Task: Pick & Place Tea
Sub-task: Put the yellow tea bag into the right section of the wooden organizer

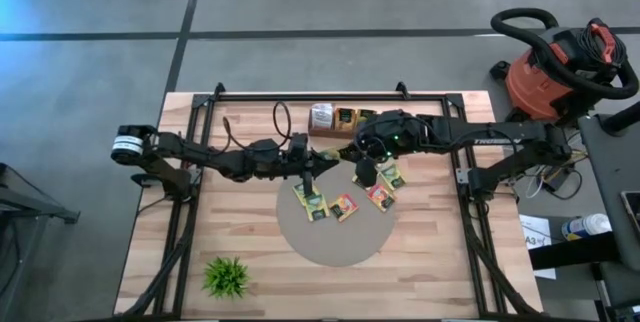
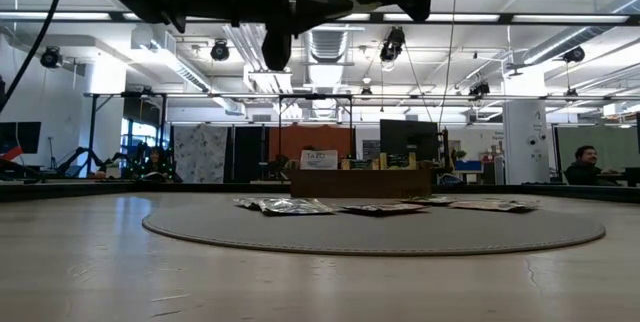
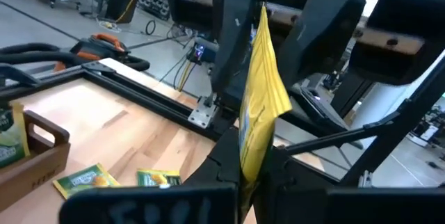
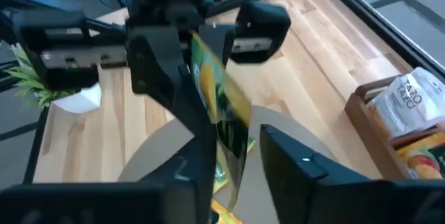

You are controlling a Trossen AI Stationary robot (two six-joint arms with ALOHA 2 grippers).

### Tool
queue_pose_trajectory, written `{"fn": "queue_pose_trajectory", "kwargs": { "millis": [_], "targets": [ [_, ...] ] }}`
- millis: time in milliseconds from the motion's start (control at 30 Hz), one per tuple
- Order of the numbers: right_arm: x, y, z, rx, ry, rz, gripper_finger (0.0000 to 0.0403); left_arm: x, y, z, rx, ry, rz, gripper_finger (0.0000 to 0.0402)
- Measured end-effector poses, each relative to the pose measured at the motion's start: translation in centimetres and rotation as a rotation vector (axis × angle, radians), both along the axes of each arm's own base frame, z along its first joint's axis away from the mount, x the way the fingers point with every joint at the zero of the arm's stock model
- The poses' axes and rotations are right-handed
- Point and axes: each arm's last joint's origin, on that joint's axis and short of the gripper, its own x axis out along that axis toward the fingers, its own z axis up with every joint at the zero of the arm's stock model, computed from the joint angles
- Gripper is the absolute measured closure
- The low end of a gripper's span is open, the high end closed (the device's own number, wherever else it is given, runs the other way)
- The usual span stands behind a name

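Grippers meet mid-frame above the round mat (image 1: 335,237): the left gripper (image 3: 250,175) is clamped on a yellow sachet (image 3: 261,106), while the right gripper (image 4: 233,151) brackets it, fingers slightly apart. Other sachets (image 1: 345,202) lie on the mat.

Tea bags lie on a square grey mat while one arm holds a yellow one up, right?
Not square: the high view shows the grey mat is round. Tea bags do lie on it, and the left gripper holds up a yellow one.
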Motion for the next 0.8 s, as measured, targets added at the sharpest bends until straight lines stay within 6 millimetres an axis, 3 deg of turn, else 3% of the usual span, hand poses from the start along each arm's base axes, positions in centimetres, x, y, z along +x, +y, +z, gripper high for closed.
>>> {"fn": "queue_pose_trajectory", "kwargs": {
  "millis": [267, 500, 800],
  "targets": [
    [-0.1, 0.0, -0.5, 0.001, 0.045, 0.007, 0.039, 0.0, 0.4, -0.1, 0.024, 0.015, 0.025, 0.0385],
    [-0.1, 0.0, -0.6, -0.019, 0.06, 0.01, 0.0394, 0.0, 0.6, -0.5, -0.021, 0.057, 0.083, 0.0365],
    [-1.1, -2.0, -1.2, -0.072, 0.193, -0.074, 0.0394, -0.2, 0.6, -2.0, -0.07, 0.197, 0.135, 0.0287]
  ]
}}
